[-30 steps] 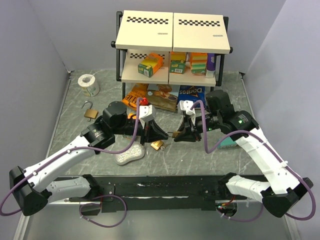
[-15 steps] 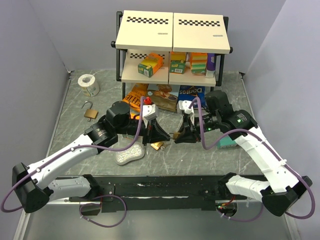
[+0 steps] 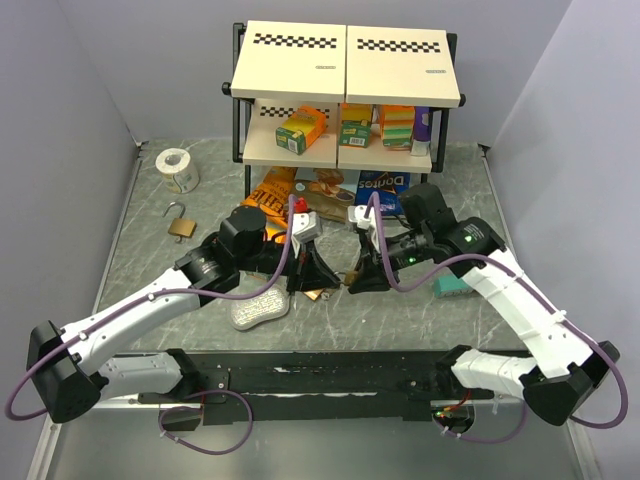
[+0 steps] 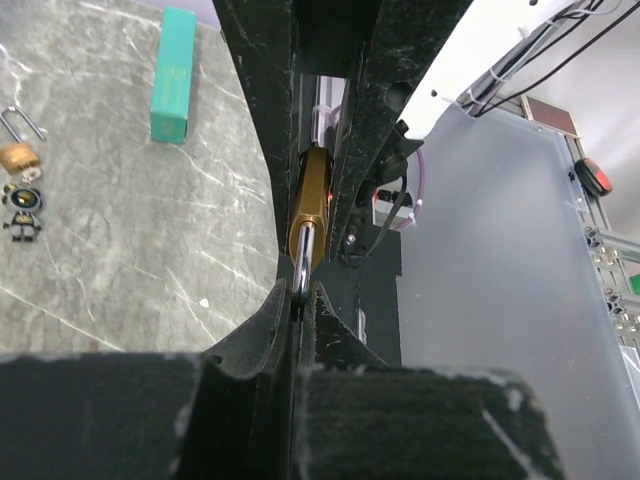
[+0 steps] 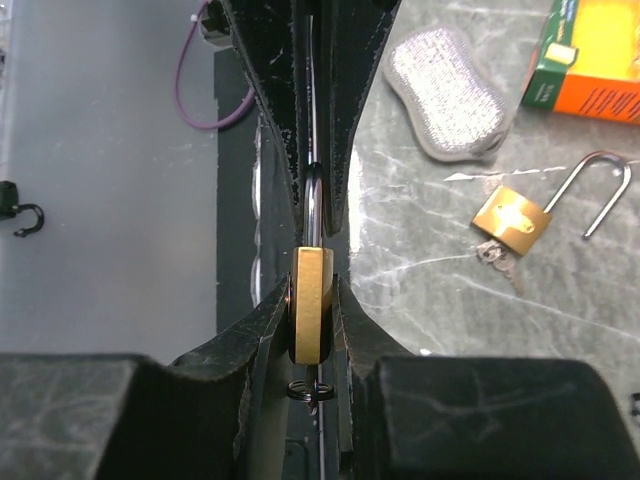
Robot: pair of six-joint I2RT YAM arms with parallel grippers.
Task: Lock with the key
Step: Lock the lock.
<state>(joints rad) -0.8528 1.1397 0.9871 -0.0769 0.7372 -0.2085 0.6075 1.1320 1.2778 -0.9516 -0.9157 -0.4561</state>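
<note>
A brass padlock (image 5: 311, 300) hangs above the table between both grippers. My right gripper (image 5: 311, 290) is shut on its body, edge-on in the right wrist view. The steel shackle (image 5: 313, 205) points away into my left gripper's fingers (image 5: 275, 100). In the left wrist view my left gripper (image 4: 300, 295) is shut on the shackle (image 4: 301, 262), with the brass body (image 4: 312, 200) beyond it. A key ring (image 5: 313, 390) sits at the body's near end; the key is mostly hidden. From above, the padlock (image 3: 350, 272) is a small spot between the fingertips.
Another brass padlock (image 5: 512, 218), shackle open and keys attached, lies on the table near a grey scrubber (image 5: 450, 90). A third open padlock (image 3: 181, 222) lies at the left, beside a tape roll (image 3: 176, 167). A teal box (image 4: 172, 75) lies at the right. The shelf rack (image 3: 345, 90) stands behind.
Both arms have drifted slightly downward, the right wrist a little leftward. The padlock stays held between the two shut grippers.
</note>
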